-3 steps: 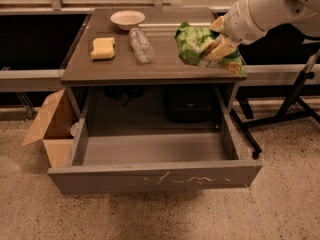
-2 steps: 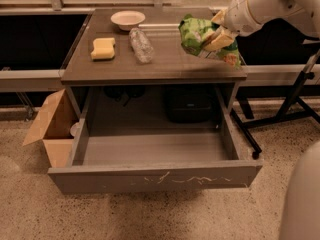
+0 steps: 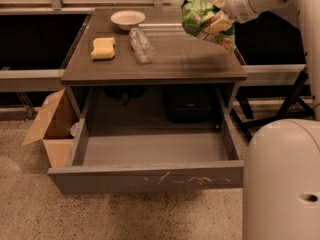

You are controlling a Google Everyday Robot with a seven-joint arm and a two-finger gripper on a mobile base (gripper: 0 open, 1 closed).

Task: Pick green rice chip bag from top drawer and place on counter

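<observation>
The green rice chip bag (image 3: 202, 20) hangs in the air above the right part of the counter (image 3: 170, 59), held by my gripper (image 3: 220, 20), which comes in from the upper right and is opening at the bag's right side. The bag does not touch the counter. The top drawer (image 3: 150, 176) stands pulled out below the counter, its inside bare but for dark things at the back, its scratched front panel toward me.
On the counter lie a yellow sponge block (image 3: 103, 48), a clear plastic bottle (image 3: 141, 45) and a white bowl (image 3: 127, 19). A brown cardboard box (image 3: 50, 126) stands on the floor left of the drawer. My white arm (image 3: 280, 179) fills the lower right.
The gripper has carried the bag farther back above the counter's right side. My arm has come into sight at the lower right.
</observation>
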